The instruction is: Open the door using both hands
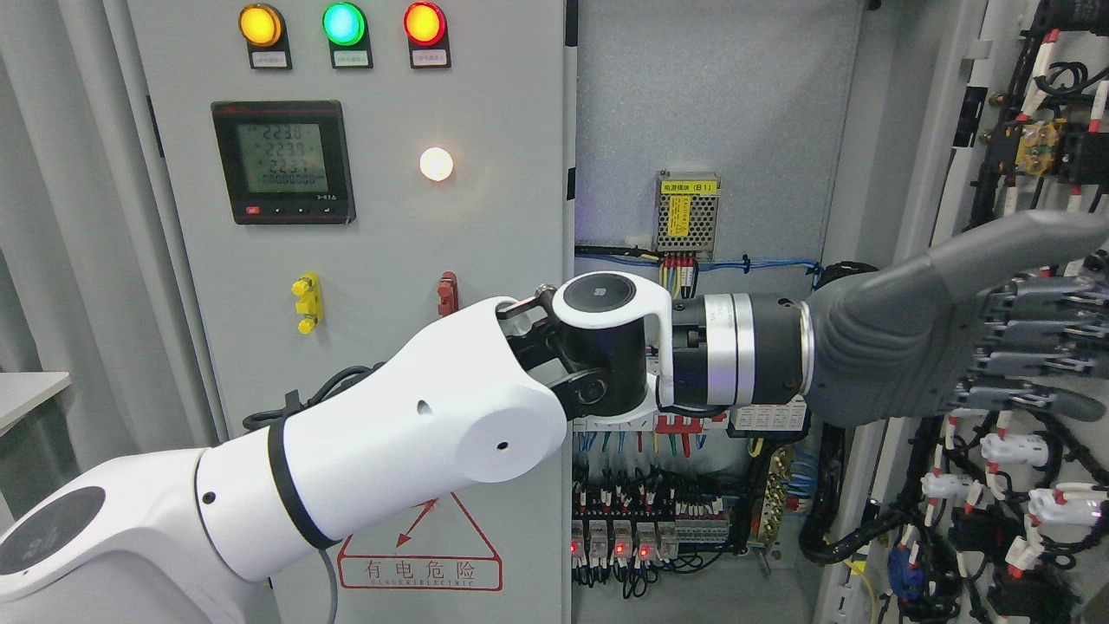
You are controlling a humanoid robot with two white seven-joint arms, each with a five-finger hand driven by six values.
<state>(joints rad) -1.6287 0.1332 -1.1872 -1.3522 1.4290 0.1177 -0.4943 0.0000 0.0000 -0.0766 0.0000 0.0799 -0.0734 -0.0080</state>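
I keep the closed panel [364,303] as my marker. It sits flat at the left, lamps [343,24] and meter [283,162] facing me. My left hand [979,334] reaches across past its right edge, fingers [1035,347] straight and together, gripping nothing, moving in front of the open door [970,130]. That door stands swung out, wiring [1005,485] exposed, right of the cabinet interior [702,113].

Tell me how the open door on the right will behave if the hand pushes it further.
The open door likely swings stiffly, as metal. Wiring and parts mounted inside it probably make it heavy. The left hand, fingers extended, is moving in front of it and may slide if it pushes.
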